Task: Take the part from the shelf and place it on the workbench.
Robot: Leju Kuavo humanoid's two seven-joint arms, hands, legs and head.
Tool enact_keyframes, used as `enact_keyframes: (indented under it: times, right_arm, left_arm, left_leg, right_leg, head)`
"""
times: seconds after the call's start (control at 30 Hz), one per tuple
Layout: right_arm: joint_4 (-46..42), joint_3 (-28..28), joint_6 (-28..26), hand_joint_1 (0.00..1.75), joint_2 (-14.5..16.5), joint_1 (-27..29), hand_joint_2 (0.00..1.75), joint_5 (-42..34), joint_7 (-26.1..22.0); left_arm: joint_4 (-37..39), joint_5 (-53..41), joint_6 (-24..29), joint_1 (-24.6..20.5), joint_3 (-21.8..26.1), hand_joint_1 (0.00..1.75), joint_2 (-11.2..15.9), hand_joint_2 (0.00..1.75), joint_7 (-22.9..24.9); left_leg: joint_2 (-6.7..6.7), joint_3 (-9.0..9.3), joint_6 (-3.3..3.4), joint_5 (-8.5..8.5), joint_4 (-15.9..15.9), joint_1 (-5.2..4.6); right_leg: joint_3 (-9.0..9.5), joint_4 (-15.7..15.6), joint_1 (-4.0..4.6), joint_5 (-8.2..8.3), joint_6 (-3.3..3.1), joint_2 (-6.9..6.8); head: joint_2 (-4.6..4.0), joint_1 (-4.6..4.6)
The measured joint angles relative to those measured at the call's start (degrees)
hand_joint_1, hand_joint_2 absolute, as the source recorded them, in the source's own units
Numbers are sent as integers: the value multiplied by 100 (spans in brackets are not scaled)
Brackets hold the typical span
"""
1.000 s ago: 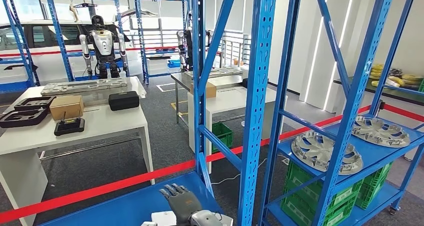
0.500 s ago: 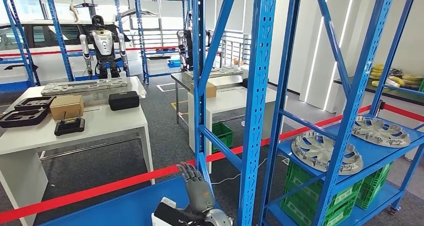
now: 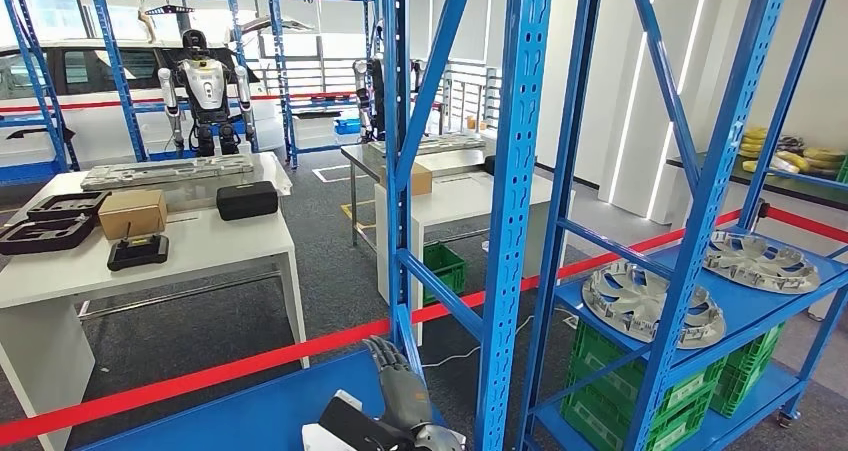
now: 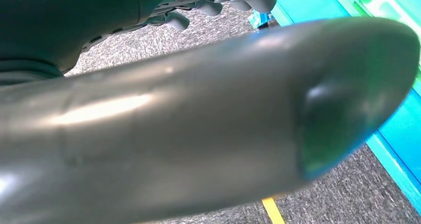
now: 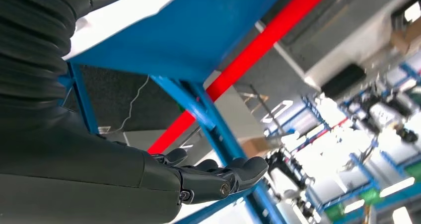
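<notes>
The part [image 3: 338,423], a flat dark piece with a white edge, lies tilted at the near edge of the blue shelf board [image 3: 250,411] at the bottom of the head view. My right hand [image 3: 400,389] stands on edge right beside it, fingers stretched out straight toward the red tape. In the right wrist view the fingers [image 5: 218,179] are extended with nothing between them, and the white part [image 5: 114,15] shows near the wrist cover. My left hand [image 4: 198,119] hangs over grey carpet and holds nothing. The white workbench [image 3: 220,246] stands to the left, beyond the tape.
A blue shelf upright [image 3: 510,211] rises just right of my right hand. Red barrier tape [image 3: 200,376] runs between shelf and workbench. On the workbench lie a cardboard box [image 3: 133,212] and black cases [image 3: 247,200]. Wheel covers [image 3: 640,301] rest on the right shelf, with green crates [image 3: 620,371] below them.
My right hand lay flat on the white part, then turned up on edge; the part has tipped up with it. The hand has since dropped slightly.
</notes>
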Motion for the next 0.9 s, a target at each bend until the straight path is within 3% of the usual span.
enact_keyframes:
  times: [0.3,0.63,0.9]
  right_arm:
    - [2,208,632,0,235,-111,175,245,70]
    - [8,351,673,0,329,-133,175,290,88]
    - [44,487,756,0,253,-108,175,581,417]
  left_arm:
    - [1,-80,-73,-21,-9,0,-10,0,-15]
    - [2,-132,-87,-21,-18,0,-15,0,9]
    - [3,-188,-163,-19,-48,0,-15,0,58]
  left_leg:
    - [0,31,-3,5,0,-1]
    - [-1,32,-3,5,0,-1]
    - [0,32,-3,5,0,-1]
  right_leg:
    - [-2,0,0,2,0,0]
    - [-2,0,0,2,0,0]
    - [-5,0,0,2,0,1]
  head:
    - [0,0]
    - [0,1]
    - [0,1]
